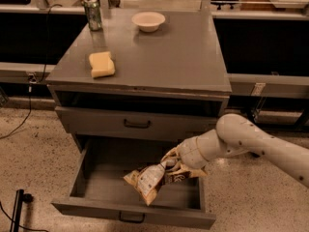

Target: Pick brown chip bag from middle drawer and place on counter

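The brown chip bag (157, 178), dark brown with cream panels and tan ends, hangs tilted in the air over the open middle drawer (91, 180), clear of its floor. My gripper (179, 167) is shut on the bag's middle, at the drawer's right side, with the white arm reaching in from the right. The grey counter (159, 57) lies above, at the top of the cabinet.
On the counter lie a yellow sponge (102, 64) at the left, a white bowl (148, 21) at the back and a green can (93, 13) at the back left. A shut drawer front (137, 122) sits above the open drawer. Speckled floor surrounds the cabinet.
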You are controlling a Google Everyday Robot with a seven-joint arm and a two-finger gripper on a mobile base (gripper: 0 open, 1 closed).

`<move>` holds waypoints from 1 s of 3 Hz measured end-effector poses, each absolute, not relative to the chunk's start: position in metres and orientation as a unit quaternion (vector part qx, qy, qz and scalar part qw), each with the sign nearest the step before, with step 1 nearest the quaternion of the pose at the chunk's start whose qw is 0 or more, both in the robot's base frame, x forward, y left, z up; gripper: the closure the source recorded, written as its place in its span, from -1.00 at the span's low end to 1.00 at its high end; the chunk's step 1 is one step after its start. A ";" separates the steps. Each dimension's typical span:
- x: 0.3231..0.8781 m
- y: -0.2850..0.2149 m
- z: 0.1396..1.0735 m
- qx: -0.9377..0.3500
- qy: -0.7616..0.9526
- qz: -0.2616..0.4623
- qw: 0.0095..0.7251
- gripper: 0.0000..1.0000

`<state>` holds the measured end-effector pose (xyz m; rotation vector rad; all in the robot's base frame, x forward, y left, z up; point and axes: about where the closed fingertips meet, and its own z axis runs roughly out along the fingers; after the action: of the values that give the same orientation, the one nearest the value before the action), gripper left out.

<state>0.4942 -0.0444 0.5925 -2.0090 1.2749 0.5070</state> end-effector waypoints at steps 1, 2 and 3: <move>0.477 -0.067 0.668 -0.772 0.468 0.208 0.376 1.00; 0.461 -0.098 0.752 -0.775 0.454 0.196 0.393 1.00; 0.458 -0.119 0.817 -0.780 0.449 0.177 0.398 1.00</move>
<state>0.4581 -0.1190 0.8173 -1.9758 1.1381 0.4470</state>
